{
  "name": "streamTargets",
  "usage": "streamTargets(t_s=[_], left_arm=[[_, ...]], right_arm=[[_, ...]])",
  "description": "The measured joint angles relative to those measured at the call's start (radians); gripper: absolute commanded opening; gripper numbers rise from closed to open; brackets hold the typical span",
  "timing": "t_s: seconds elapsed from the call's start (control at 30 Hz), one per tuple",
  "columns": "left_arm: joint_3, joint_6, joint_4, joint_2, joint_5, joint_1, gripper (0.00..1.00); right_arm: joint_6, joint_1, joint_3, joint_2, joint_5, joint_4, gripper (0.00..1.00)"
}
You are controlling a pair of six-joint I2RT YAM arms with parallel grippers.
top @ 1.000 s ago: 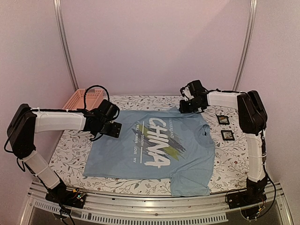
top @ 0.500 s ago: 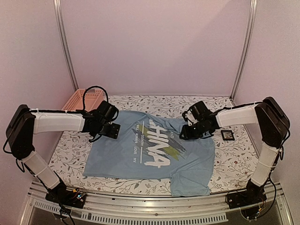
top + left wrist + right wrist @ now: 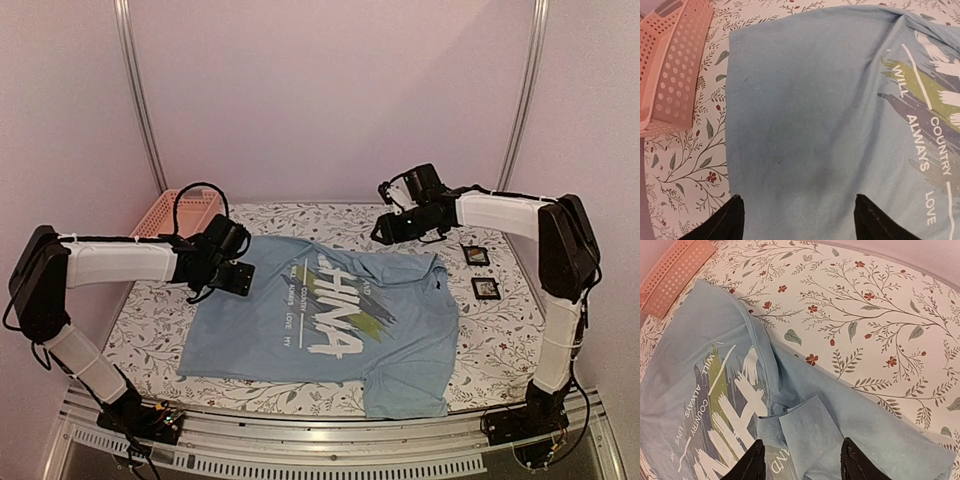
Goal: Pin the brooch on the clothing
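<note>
Release just happened: your right end effector point(image 3: 802, 456) now stands spread, the sleeve point(image 3: 802, 426) lying folded onto the shirt point(image 3: 400, 320) just below it. Left end effector point(image 3: 797, 216) hangs spread. Brooches still beside the shirt, so nothing is pinned.

Back wall point(image 3: 330, 100) plain, pale pink-lilac, softly and evenly lit, no hard shadows. Side walls same tint. Two slim metal uprights stand at table's far corners: left pole point(image 3: 140, 100), right pole point(image 3: 522, 100). Table under white cloth point(image 3: 340, 220) printed with grey-green leaves and small red flowers. Aluminium rail point(image 3: 300, 455) runs along near edge. Pink perforated basket point(image 3: 178, 212) at far-left corner, partly on cloth.
</note>
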Motion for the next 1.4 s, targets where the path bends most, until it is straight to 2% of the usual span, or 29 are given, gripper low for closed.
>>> streamTargets(t_s=[0.1, 0.3, 0.33, 0.47, 0.53, 0.83, 1.0, 1.2, 1.4], left_arm=[[-0.015, 0.000, -0.006, -0.019, -0.003, 0.000, 0.75], [-0.026, 0.000, -0.018, -0.026, -0.001, 0.000, 0.75], [-0.026, 0.000, -0.018, -0.026, 0.000, 0.000, 0.75], [-0.026, 0.000, -0.019, -0.025, 0.002, 0.000, 0.75], [-0.026, 0.001, -0.020, -0.025, 0.004, 0.000, 0.75], [-0.026, 0.008, -0.027, -0.024, 0.005, 0.000, 0.75], [-0.026, 0.008, -0.032, -0.024, 0.006, 0.000, 0.75], [-0.026, 0.008, -0.034, -0.024, 0.005, 0.000, 0.75], [-0.026, 0.011, -0.035, -0.024, 0.000, 0.000, 0.75]], right_arm=[[-0.039, 0.004, 0.090, 0.120, -0.033, -0.005, 0.53], [-0.048, 0.010, 0.161, 0.289, -0.103, -0.025, 0.48], [-0.046, 0.011, 0.169, 0.304, -0.110, -0.026, 0.44], [-0.031, 0.024, 0.182, 0.327, -0.121, -0.024, 0.10], [-0.020, 0.028, 0.182, 0.327, -0.120, -0.021, 0.00], [-0.013, 0.029, 0.182, 0.319, -0.041, -0.018, 0.00], [-0.020, -0.010, 0.198, 0.291, 0.005, -0.024, 0.00], [-0.034, -0.125, 0.373, 0.311, -0.010, -0.028, 0.00], [-0.064, -0.225, 0.639, 0.470, -0.063, 0.024, 0.07]])
